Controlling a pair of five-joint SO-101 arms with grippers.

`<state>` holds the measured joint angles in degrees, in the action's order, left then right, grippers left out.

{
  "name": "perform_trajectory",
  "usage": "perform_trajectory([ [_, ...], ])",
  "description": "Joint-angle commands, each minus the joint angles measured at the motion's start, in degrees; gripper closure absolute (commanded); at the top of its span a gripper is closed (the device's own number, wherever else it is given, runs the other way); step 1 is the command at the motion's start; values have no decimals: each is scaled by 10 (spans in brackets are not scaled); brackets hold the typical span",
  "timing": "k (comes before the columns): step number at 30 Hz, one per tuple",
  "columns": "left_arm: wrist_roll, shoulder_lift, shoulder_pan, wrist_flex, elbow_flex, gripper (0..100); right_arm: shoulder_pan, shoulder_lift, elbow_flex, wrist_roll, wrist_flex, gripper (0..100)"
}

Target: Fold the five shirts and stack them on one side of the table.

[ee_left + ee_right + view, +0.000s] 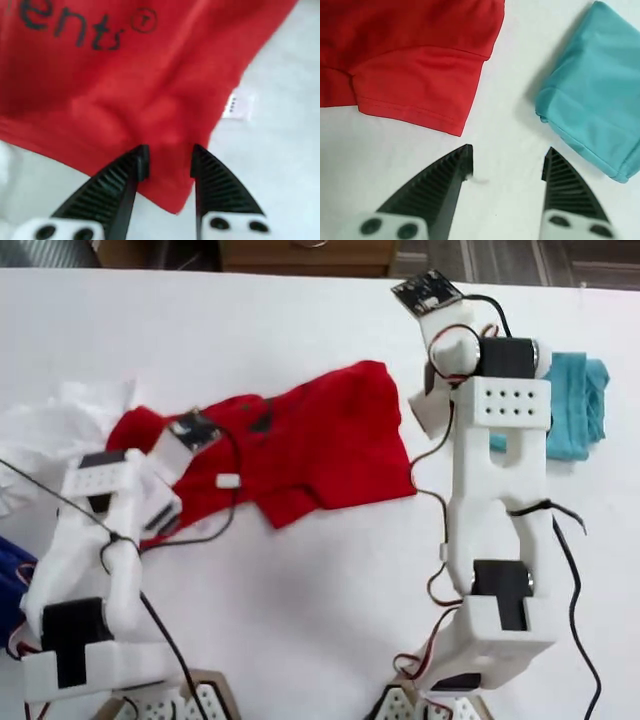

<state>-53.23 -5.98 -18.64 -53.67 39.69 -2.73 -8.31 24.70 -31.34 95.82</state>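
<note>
— Left jaws first: they stand apart, tips down on the red shirt [100, 75], with a ridge of cloth between them close to its edge. I see no pinch yet.

— What worries you there?

— If they shut on that ridge, I think they catch a thin pucker or a single layer. On a lift the cloth could slip out, or the shirt could heap up instead of folding.

— And the tag [237, 105] just beside them?

— White, at the shirt's edge, lying on the tabletop [285, 165]. It is harmless, but it shows how near the edge the grip would be.

— Right jaws?

— Wide apart, nothing in them, over bare tabletop between a red sleeve and the teal shirt [590, 90].

— Is the teal one done?

— It looks folded, lying on the right arm's side. That is my second worry. The right arm [500, 490] stands just beside it, and a swing that way could nudge it and undo the fold.

— How does the red shirt lie overall?

— Spread mid-table, rumpled and askew. A pull from one arm alone would likely skew it further. The left arm's cable [238, 465] also loops across the cloth and could snag it.

— Farther off?

— A white shirt [50, 415] lies bunched at the left, meeting the red one. A blue shirt [10, 580] sits at the tabletop's edge. Dragging the red could tow the white along.
</note>
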Motion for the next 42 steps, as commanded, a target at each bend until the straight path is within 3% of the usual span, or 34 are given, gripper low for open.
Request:
perform_trajectory([
  [1, -21, -9, -7, 30, 8, 839, 4, 48, 26, -4, 2, 769],
  [5, -20, -12, -5, 23, 19, 840, 5, 48, 26, -4, 2, 769],
  [12, -25, -11, -6, -92, -45, 841, 1, 44, 26, -4, 0, 769],
  [31, -57, -9, -33, 65, 67, 837, 1, 48, 26, 0, 3, 769],
  [42, -60, 32, -29, 33, 21, 809, 1, 49, 26, 1, 19, 769],
])
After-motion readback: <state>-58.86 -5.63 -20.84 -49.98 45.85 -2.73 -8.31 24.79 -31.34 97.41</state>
